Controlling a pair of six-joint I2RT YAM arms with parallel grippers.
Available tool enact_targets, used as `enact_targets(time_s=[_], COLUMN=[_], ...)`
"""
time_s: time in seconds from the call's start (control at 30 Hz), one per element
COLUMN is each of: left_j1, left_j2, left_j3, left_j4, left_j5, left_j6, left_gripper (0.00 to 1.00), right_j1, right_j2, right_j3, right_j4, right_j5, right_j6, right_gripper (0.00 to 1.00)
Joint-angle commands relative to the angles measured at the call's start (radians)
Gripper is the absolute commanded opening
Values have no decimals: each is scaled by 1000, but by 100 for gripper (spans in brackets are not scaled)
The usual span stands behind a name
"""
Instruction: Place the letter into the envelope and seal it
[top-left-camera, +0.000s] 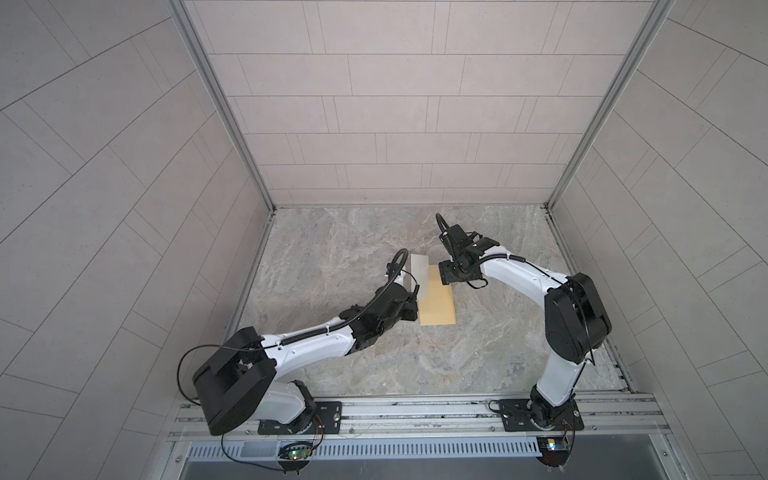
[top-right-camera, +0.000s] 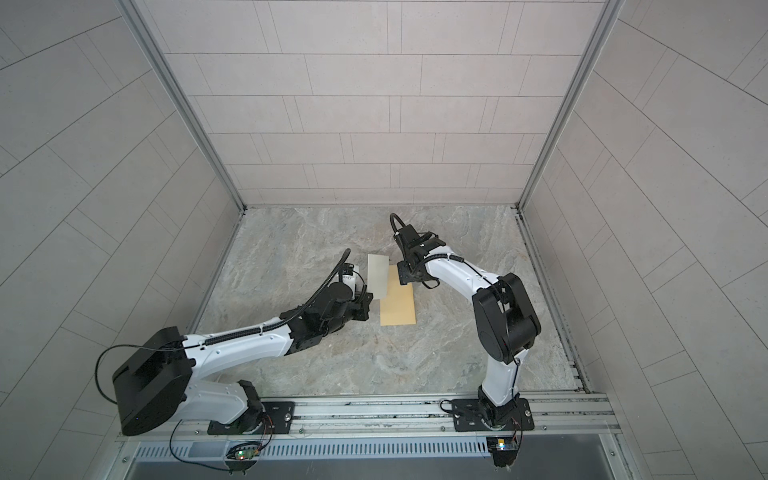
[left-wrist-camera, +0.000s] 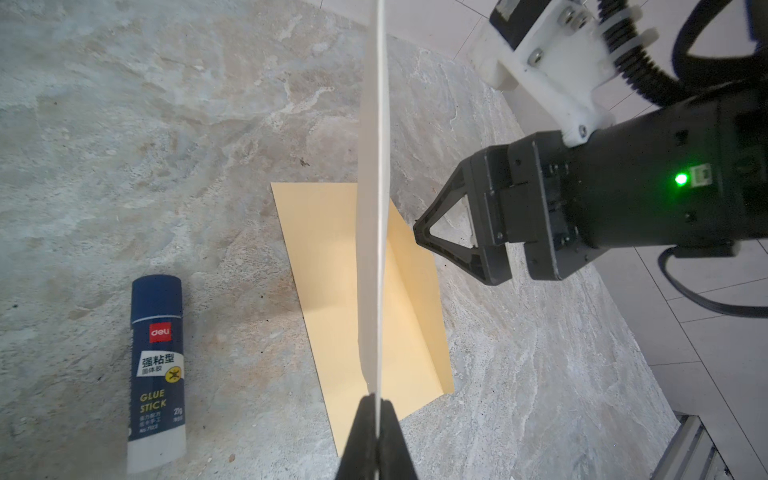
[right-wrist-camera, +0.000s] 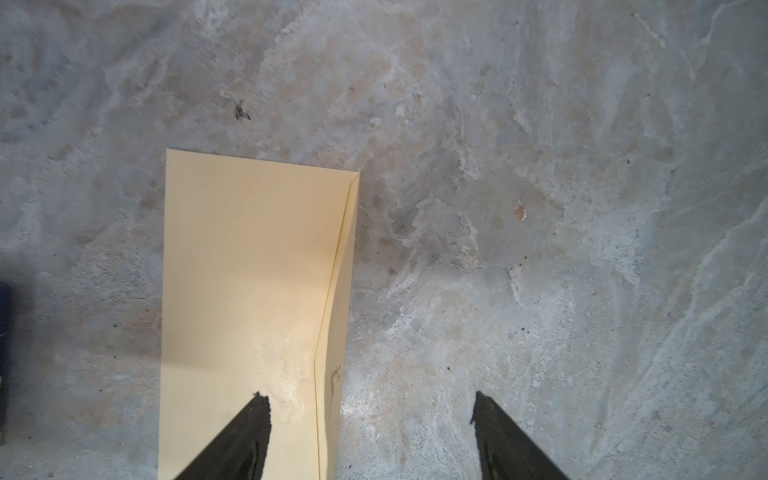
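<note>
Along the near edge of the marbled surface runs a metal rail that carries both arm bases. Beyond it, near the middle of the surface, the envelope lies flat, its long sides running from near to far. A crease runs along one long side in the right wrist view.

The left gripper reaches in from the left edge's side. Its jaws are pressed tight on the lower end of the letter, which stands upright and edge-on over the envelope. In both top views the letter rises as a pale sheet above the envelope's far left part; its print cannot be made out.

A blue glue stick lies on its side on the surface, apart from the envelope, and shows only in the two wrist views.

Farthest, the right gripper hangs at the envelope's far end, jaws wide and holding nothing, one over the paper and one over bare surface.
</note>
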Motion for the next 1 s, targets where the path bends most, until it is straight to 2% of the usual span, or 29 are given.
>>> enact_targets(time_s=[0.0, 0.3, 0.97], left_j1=[-5, -7, -19], left_j2=[22, 96, 185], left_j3=[40, 86, 123], left_j4=[-8, -65, -209], left_j5=[20, 52, -39], left_j6=[-50, -67, -50], left_gripper=[0, 0, 0], right_j1=[5, 7, 22], right_j2=[18, 63, 95], right_j3=[22, 40, 60], right_j4=[-27, -43, -85], right_j5=[36, 53, 140], right_j6=[-9, -22, -67], right_gripper=[77, 77, 75])
